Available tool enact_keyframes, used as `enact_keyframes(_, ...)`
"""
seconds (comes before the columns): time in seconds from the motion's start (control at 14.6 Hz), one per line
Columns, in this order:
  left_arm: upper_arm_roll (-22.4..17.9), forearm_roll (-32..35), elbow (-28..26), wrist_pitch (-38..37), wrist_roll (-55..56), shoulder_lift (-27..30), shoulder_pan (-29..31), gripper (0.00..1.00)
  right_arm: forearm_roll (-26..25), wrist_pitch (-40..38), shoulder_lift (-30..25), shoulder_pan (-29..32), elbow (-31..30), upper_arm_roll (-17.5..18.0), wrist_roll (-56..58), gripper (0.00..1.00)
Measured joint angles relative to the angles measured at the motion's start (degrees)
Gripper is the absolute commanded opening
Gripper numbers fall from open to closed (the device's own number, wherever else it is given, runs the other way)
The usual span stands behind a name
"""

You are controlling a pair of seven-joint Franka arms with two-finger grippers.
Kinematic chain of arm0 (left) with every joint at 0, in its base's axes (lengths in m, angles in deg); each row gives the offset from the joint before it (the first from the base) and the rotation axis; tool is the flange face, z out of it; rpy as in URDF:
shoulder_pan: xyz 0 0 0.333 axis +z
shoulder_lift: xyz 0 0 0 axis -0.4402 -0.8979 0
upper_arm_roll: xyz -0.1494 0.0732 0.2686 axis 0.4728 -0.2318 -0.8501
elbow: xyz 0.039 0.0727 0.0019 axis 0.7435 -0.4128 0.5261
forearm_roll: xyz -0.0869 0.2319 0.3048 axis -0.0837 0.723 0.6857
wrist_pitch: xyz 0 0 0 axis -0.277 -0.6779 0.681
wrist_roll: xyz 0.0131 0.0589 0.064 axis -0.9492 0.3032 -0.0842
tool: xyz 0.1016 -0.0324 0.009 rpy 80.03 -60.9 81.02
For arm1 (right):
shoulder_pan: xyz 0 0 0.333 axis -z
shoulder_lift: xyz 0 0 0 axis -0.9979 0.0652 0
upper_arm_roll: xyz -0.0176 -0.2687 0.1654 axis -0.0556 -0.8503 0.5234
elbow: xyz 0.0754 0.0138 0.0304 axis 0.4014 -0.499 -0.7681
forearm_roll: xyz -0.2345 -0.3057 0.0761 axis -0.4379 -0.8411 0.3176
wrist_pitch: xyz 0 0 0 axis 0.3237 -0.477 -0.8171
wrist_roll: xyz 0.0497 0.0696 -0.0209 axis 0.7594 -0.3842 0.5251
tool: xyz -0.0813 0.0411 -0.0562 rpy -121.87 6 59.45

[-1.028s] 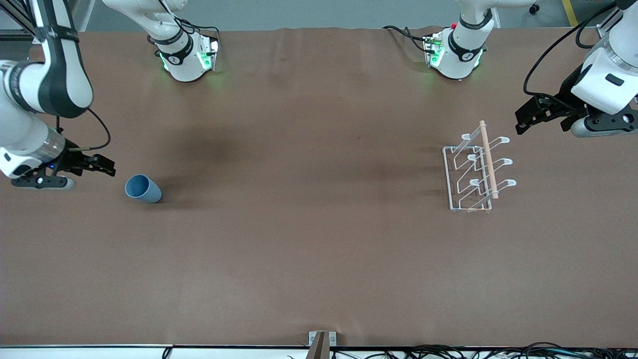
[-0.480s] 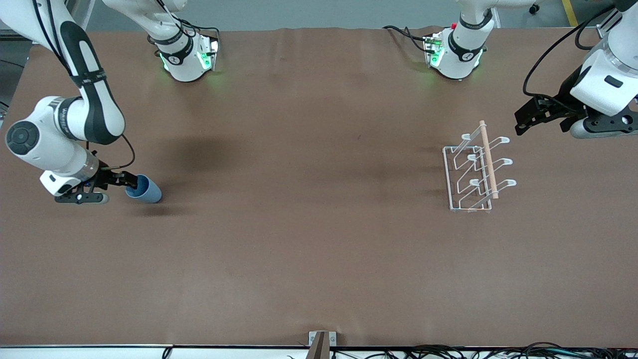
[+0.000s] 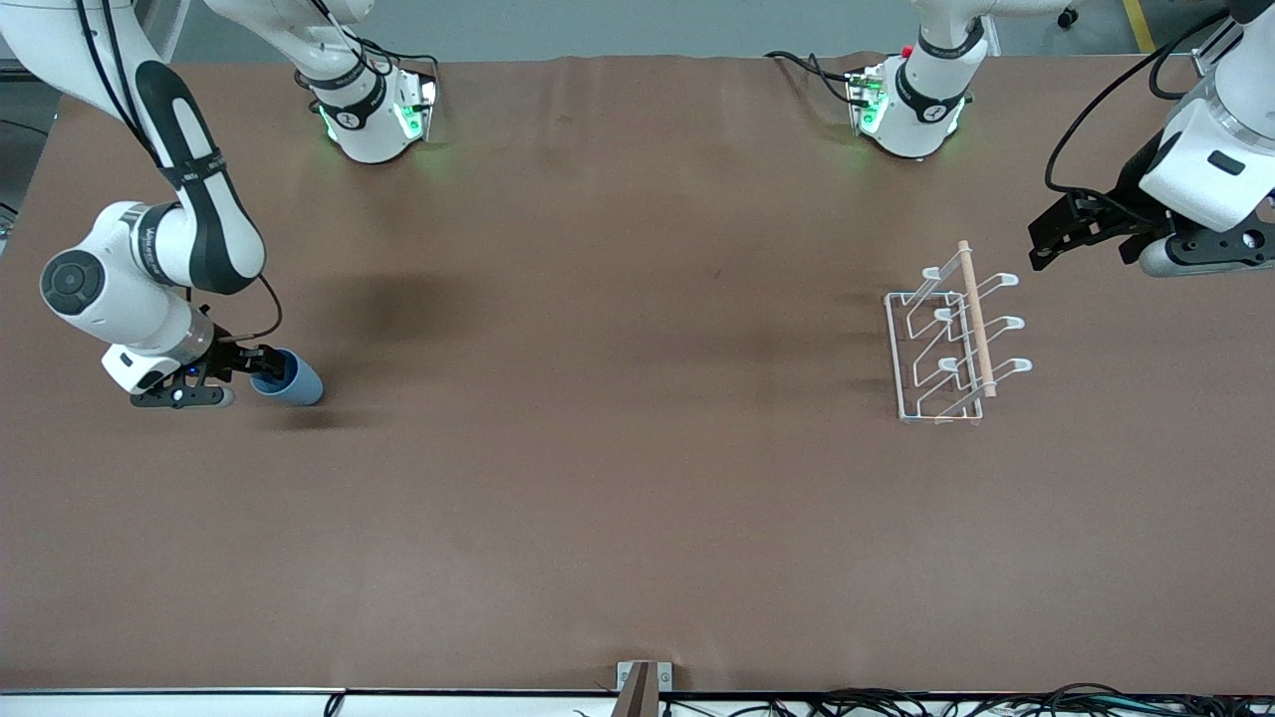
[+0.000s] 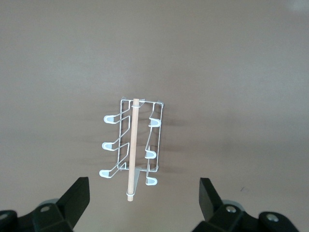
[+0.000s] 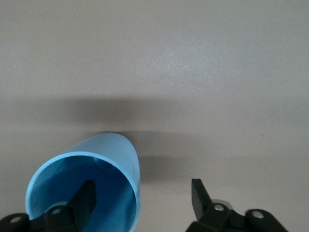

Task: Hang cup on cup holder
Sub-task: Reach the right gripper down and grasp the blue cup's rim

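Note:
The light-blue cup [image 3: 291,379] is on the table at the right arm's end, its mouth turned toward my right gripper [image 3: 261,364]. The right gripper is open at the cup's rim. In the right wrist view one finger [image 5: 83,199] is inside the cup [image 5: 111,159] and the other finger [image 5: 200,195] is outside it, with the cup wall between them. The white wire cup holder [image 3: 974,319] with its wooden rod stands at the left arm's end. My left gripper [image 3: 1046,244] hangs open and empty in the air beside the holder, which shows in its wrist view [image 4: 133,145].
The two arm bases [image 3: 369,110] [image 3: 906,100] stand along the table's edge farthest from the front camera. A small metal bracket [image 3: 643,682] sits at the table's nearest edge, with cables beside it. The brown table [image 3: 618,448] holds nothing else.
The right arm came down and moved to the cup, and one finger has entered the cup's mouth. The cup, the holder and the left arm have not moved.

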Motion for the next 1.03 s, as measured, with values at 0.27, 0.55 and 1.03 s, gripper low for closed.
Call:
enact_keyframes(0.27,0.0,0.0,0.0,0.0,0.0,0.0,0.0,1.0,0.0,0.11,0.6,0.0,0.0,0.09,0.0,0.02)
enact_keyframes(0.55,0.0,0.0,0.0,0.0,0.0,0.0,0.0,1.0,3.63,0.19,0.58,0.0,0.13,0.09,-0.01,0.0)
enact_keyframes(1.03,-0.01,0.0,0.01,0.0,-0.09,0.0,0.0,1.0,5.17,-14.61,-1.61,0.0,8.26,0.11,-0.01,0.0)
